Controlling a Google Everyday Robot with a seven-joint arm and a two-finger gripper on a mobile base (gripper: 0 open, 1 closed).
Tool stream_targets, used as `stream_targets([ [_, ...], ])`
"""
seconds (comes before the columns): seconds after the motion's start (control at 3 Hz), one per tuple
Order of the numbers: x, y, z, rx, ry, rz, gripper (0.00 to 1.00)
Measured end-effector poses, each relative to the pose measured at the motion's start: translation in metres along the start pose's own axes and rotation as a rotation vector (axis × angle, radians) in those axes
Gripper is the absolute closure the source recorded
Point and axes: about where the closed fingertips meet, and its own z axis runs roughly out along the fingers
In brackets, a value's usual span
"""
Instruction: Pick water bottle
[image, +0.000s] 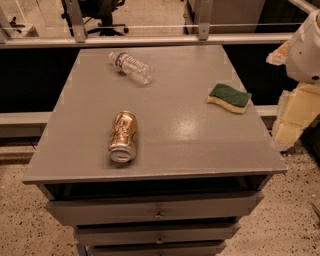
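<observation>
Reach is what we weigh at this moment, since nothing is held where we can see it. The small clear ribbed plastic water bottle with its white cap and blue-red-white label band (131, 67) lies on its side on the flat grey bench (185, 135). It is well beyond the gold metal drink can (123, 136), roughly in line with it and close to the far edge. Its cap points away from the can and to the left, and its base comes back toward the right, so the body sits on a slant. The can lies on its side too, one end turned toward the camera. Well to the right of the can and somewhat farther back, a green-topped yellow wavy sponge (229, 97) rests flat, apart from both.

The tool shows at the right edge of the view. A white rounded casing of the robot (305, 50) and the cream-coloured fingers enter far to the right of the can, past the bench's edge. The tool stands wide open and has hold of nothing. We judge the pick not yet begun, as the bottle lies untouched.

Because the bottle lies down, we think a grasp from above suits it, closing across the ribbed body square to its slant. Round and probably light, it could roll if nudged on one side first. The can is far enough off that we expect no clash with it.
</observation>
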Motion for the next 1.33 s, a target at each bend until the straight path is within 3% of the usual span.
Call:
stream_targets([
  [0.33, 0.000, 0.000, 0.000, 0.000, 0.000, 0.000, 0.00],
  [0.67, -0.016, -0.012, 0.010, -0.003, -0.056, 0.015, 0.00],
  [1.0, -0.054, -0.035, 0.045, -0.028, -0.122, 0.048, 0.00],
  [1.33, -0.108, -0.067, 0.079, -0.028, -0.201, 0.088, 0.00],
])
